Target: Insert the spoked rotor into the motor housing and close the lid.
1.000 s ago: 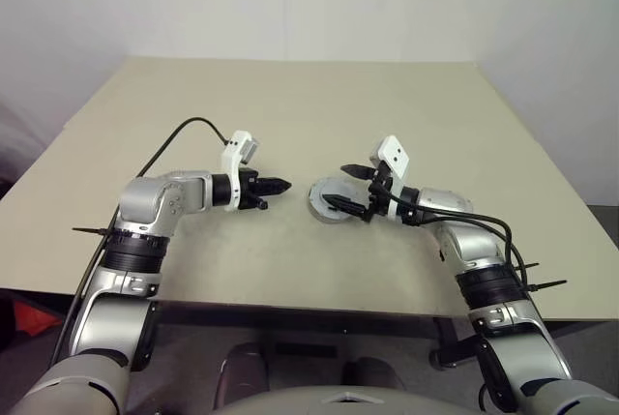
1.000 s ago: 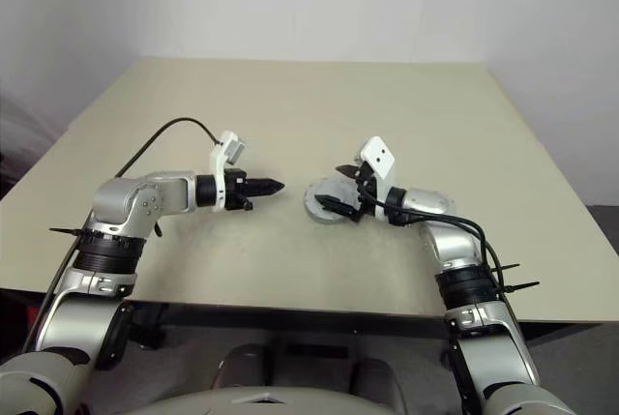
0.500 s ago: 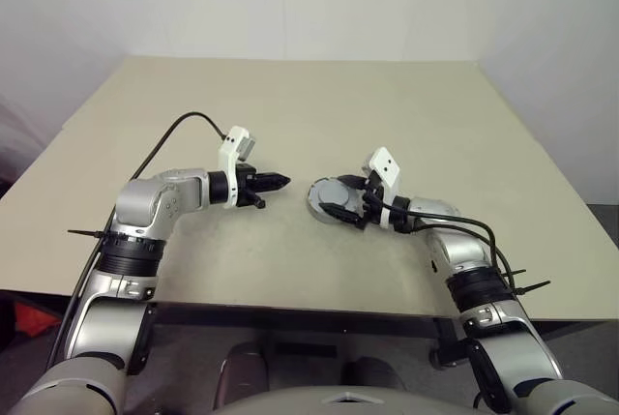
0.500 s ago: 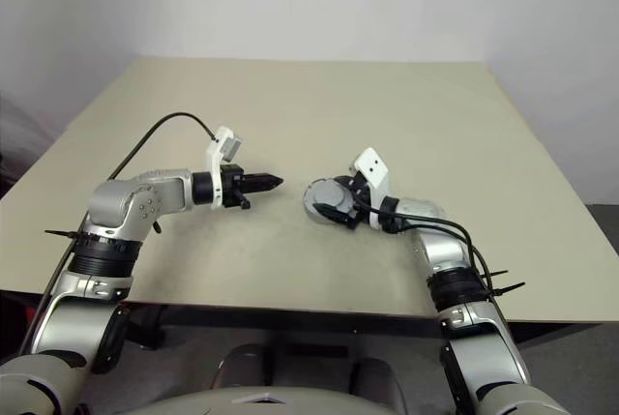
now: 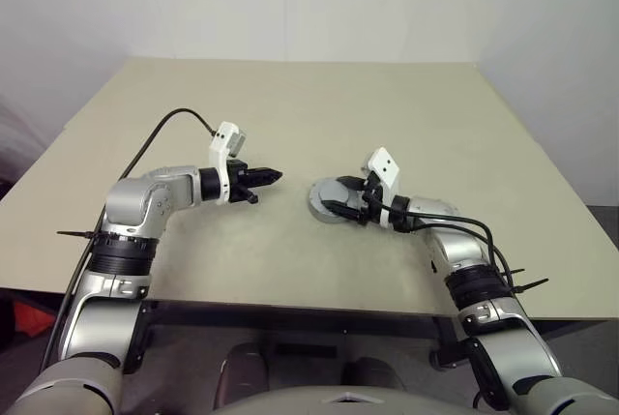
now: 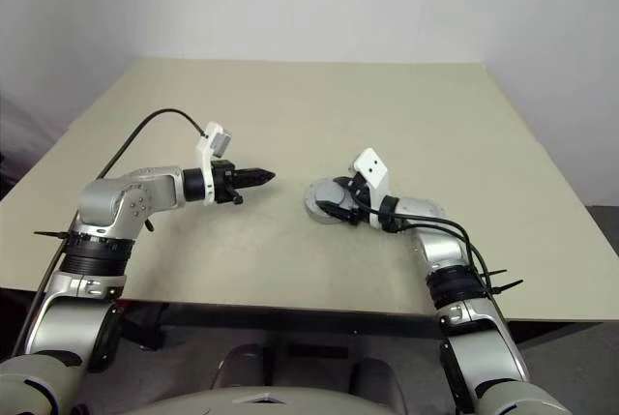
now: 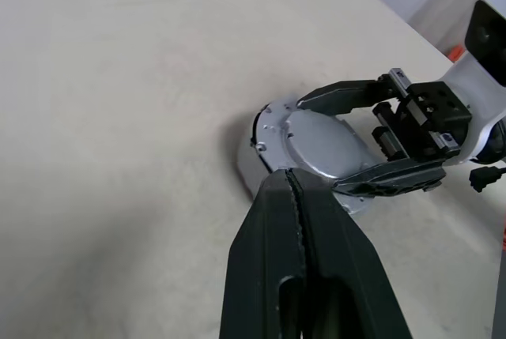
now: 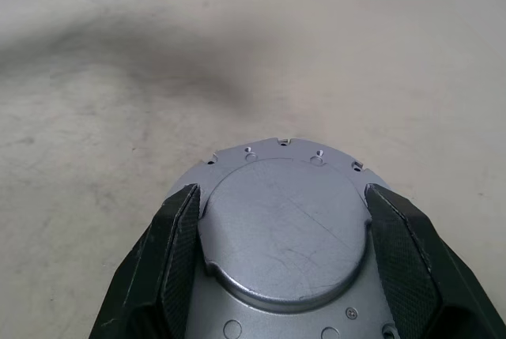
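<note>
The motor housing (image 5: 327, 208) is a round silver-grey body lying on the table with its flat lid (image 8: 285, 232) on top. The spoked rotor is hidden. My right gripper (image 5: 334, 196) reaches in from the right and straddles the lid. Its two black fingers (image 8: 180, 232) press against opposite sides of the raised disc. My left gripper (image 5: 275, 177) hovers a short way to the left of the housing, shut with nothing in it and pointing at it. Its closed fingers (image 7: 294, 220) rise in front of the housing in the left wrist view.
The beige table (image 5: 290, 105) stretches bare behind and to both sides of the housing. Its front edge (image 5: 290, 301) runs close below my arms. A black cable (image 5: 164, 125) loops above my left forearm.
My right gripper has come down from just above the housing to lid level, and its fingers have narrowed onto the lid. My left gripper has stayed shut and about still.
</note>
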You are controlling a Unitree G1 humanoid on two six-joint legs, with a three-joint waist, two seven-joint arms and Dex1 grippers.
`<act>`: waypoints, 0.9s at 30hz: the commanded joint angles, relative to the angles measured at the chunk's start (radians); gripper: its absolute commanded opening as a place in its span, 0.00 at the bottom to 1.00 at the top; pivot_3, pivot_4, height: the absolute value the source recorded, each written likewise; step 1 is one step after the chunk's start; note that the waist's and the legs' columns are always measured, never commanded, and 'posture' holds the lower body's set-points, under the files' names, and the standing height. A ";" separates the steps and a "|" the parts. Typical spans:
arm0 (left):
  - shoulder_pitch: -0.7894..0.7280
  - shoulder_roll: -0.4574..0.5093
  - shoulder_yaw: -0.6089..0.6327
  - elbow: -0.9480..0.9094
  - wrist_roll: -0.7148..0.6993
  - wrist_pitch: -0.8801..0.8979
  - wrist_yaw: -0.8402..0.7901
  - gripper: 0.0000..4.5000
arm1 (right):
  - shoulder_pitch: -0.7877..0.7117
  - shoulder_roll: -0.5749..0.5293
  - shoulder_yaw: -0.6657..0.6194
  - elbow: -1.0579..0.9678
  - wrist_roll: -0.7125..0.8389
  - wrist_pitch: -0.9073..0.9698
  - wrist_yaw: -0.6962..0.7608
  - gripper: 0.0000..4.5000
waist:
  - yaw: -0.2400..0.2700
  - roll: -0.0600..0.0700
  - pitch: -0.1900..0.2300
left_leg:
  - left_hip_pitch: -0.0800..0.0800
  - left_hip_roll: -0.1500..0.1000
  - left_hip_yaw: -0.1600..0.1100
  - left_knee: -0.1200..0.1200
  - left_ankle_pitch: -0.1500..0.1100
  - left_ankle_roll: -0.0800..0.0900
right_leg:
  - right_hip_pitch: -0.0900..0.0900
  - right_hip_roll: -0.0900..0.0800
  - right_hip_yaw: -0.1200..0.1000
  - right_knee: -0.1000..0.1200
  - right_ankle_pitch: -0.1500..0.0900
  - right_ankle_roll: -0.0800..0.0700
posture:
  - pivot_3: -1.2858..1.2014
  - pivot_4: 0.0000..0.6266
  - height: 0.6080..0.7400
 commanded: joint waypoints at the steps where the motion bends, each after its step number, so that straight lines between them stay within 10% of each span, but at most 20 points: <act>1: 0.004 0.012 0.027 -0.020 -0.011 -0.010 -0.003 0.00 | -0.033 0.004 -0.025 -0.001 0.007 0.008 -0.023 0.71 | -0.001 0.000 0.000 | 0.000 0.000 0.000 0.000 0.000 0.000 | 0.000 0.000 0.000 0.000 0.000 0.000 | 0.52 0.00 1.00; 27: 0.021 0.005 0.032 -0.041 -0.023 0.006 0.022 0.00 | -0.048 0.041 -0.003 0.071 -0.032 -0.015 -0.050 0.71 | -0.006 0.000 0.000 | 0.004 0.000 0.000 0.000 0.001 -0.001 | 0.001 0.000 0.001 0.001 0.000 0.000 | 0.52 0.00 1.00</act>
